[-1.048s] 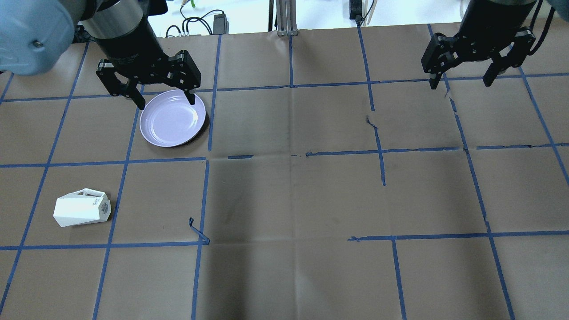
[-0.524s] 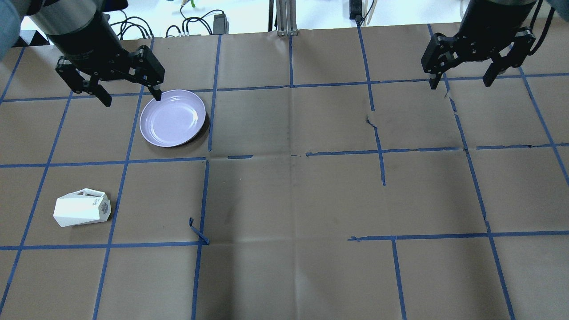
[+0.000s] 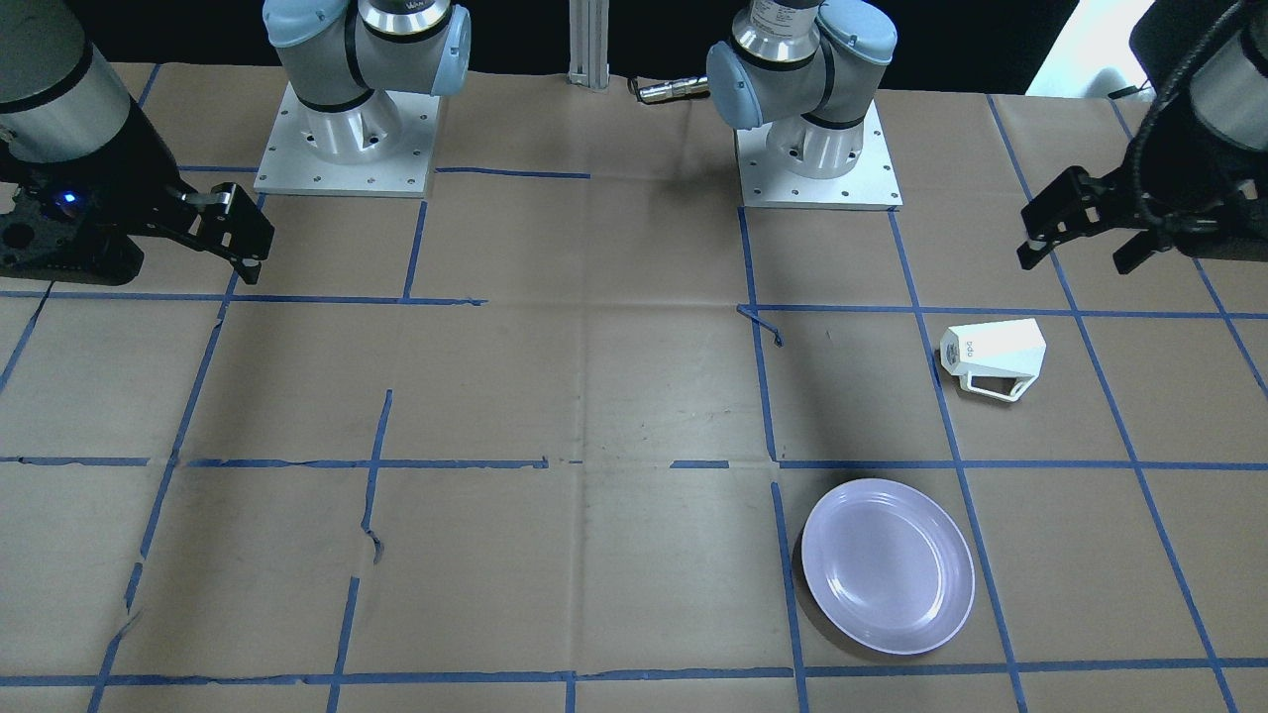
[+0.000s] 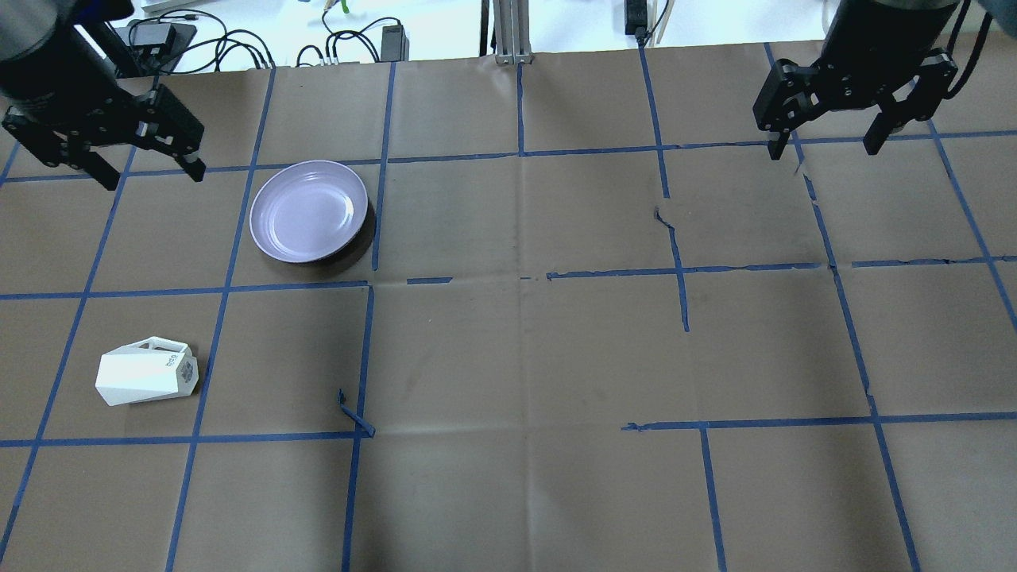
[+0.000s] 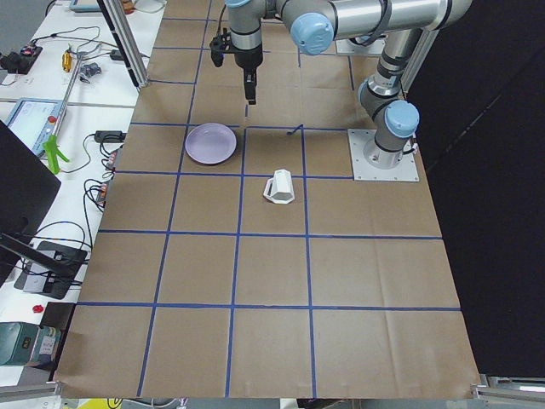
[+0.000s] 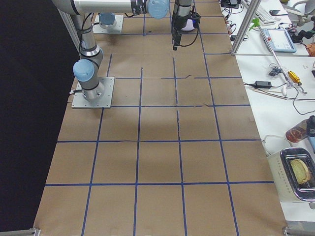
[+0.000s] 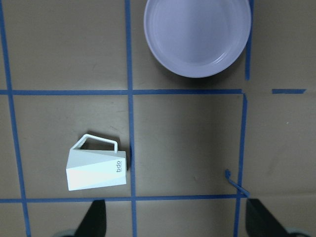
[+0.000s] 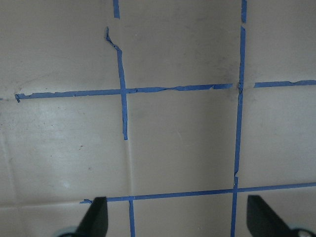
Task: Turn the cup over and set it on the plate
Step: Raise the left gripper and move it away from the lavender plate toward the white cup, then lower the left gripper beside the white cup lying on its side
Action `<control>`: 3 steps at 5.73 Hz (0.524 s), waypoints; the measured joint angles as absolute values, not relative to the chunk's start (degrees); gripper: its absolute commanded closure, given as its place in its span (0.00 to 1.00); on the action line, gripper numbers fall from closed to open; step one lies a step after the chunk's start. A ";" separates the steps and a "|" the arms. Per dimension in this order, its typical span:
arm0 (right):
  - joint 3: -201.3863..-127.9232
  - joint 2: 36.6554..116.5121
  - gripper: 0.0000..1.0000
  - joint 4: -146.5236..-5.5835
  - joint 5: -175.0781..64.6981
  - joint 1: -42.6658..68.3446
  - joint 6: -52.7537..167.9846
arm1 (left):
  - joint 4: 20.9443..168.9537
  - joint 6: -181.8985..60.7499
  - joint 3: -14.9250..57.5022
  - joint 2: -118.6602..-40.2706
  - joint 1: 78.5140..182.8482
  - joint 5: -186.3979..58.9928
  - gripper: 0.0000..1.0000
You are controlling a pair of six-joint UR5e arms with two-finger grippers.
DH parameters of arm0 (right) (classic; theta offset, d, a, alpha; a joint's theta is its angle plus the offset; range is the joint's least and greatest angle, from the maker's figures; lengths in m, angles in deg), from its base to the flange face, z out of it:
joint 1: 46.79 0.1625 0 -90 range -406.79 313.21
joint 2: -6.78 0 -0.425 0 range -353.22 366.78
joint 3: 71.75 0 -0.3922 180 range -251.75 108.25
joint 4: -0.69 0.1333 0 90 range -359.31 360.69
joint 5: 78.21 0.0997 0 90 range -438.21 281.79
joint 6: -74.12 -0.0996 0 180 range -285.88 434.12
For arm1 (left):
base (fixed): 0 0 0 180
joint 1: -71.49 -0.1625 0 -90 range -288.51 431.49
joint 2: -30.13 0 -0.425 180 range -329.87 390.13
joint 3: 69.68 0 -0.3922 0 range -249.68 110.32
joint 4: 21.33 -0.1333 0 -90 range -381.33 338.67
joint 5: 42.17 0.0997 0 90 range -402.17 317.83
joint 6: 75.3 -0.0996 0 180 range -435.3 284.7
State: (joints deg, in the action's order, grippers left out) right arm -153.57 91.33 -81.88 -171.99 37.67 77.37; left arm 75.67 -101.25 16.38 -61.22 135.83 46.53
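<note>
the small white faceted mug with an angular open handle [image 4: 147, 372] lies on its side on the brown paper-covered surface [image 4: 524, 357], well apart from the round glossy pale lilac plate [image 4: 308, 210], nearer the robot than the plate and further to the robot's left. its base, with small dark lettering, is turned toward the plate's side, and its rim points away from it. the plate sits flat with nothing on it. the left black two-finger claw [image 4: 152, 178] hangs in the air off the plate's left side, jaws spread wide, holding nothing and touching neither thing. the right black two-finger claw [image 4: 823, 149] hangs far off the plate's right side, also spread wide and empty. a loose curl of blue tape [image 4: 353, 413] lies on the robot's side of the plate
</note>
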 measured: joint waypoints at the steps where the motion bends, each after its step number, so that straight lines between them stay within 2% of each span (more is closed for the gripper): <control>1: -153.57 91.33 0.00 -81.88 -171.99 37.67 77.37 | 76.19 -109.34 17.62 -61.17 129.22 46.20 0.01; 3: -153.57 91.33 0.00 -81.88 -171.99 37.67 77.37 | 76.71 -126.20 19.84 -62.18 116.50 45.12 0.01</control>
State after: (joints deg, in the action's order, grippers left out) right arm -153.57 91.33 -81.88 -171.99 37.67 77.37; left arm 76.71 -126.20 19.84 -62.18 116.50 45.12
